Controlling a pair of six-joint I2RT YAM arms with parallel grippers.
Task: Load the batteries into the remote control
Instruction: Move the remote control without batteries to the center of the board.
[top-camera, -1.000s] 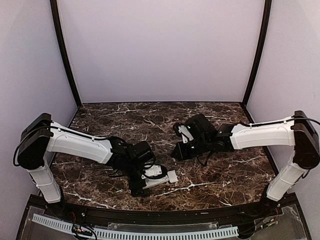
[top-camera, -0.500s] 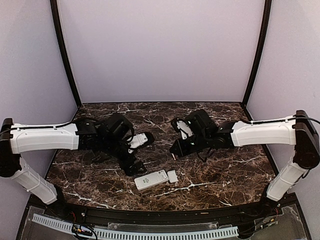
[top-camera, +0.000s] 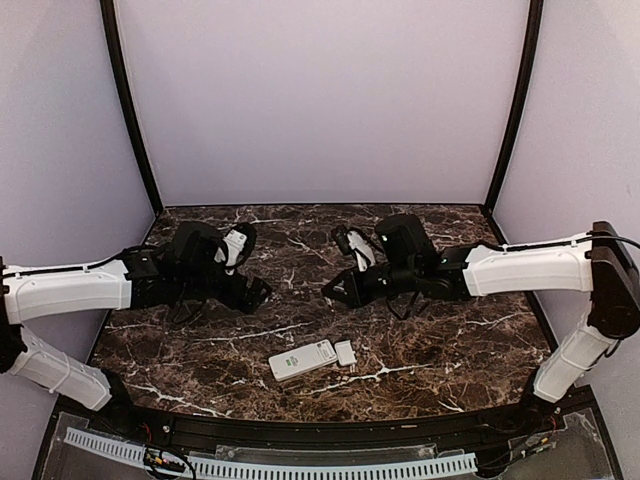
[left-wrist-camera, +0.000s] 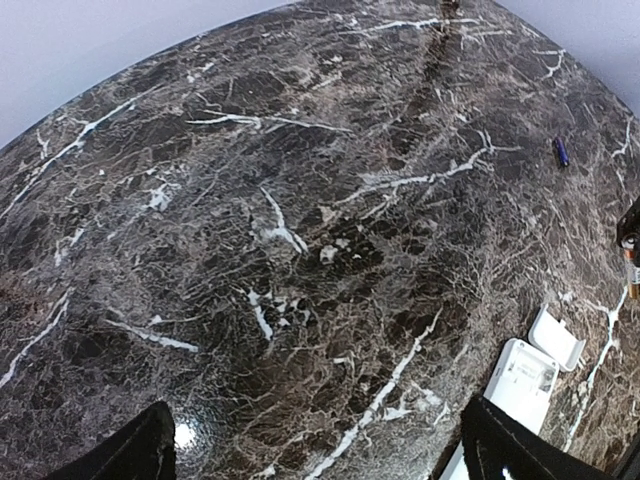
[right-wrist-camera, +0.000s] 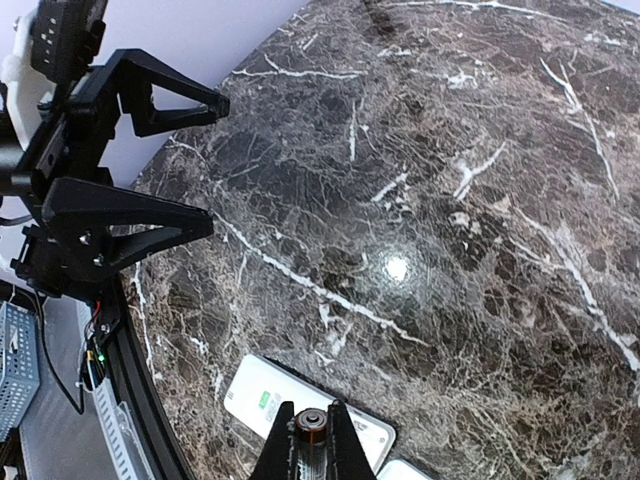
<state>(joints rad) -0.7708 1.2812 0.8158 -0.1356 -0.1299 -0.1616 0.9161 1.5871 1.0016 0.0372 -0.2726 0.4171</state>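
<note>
The white remote control (top-camera: 303, 359) lies flat near the table's front edge, with a small white cover plate (top-camera: 345, 352) touching its right end. In the left wrist view the remote (left-wrist-camera: 520, 385) shows a recessed bay at the end beside the plate (left-wrist-camera: 557, 338). My right gripper (top-camera: 332, 290) hovers above and behind the remote, shut on a battery (right-wrist-camera: 311, 428) held end-on between its fingers; the remote (right-wrist-camera: 262, 392) lies just below it. A second, bluish battery (left-wrist-camera: 561, 152) lies loose on the marble farther back. My left gripper (top-camera: 252, 268) is open and holds nothing, off to the left of the remote.
The dark marble table (top-camera: 440, 340) is walled by pale panels on three sides, with black posts at the back corners. In the right wrist view the left gripper (right-wrist-camera: 215, 163) stands open near the table's left edge, with a perforated rail (right-wrist-camera: 20, 370) below it.
My left gripper has left the remote at the front and swung back to the left, wide open. The remote stays on the table. My right gripper has drifted slightly left with the battery.
</note>
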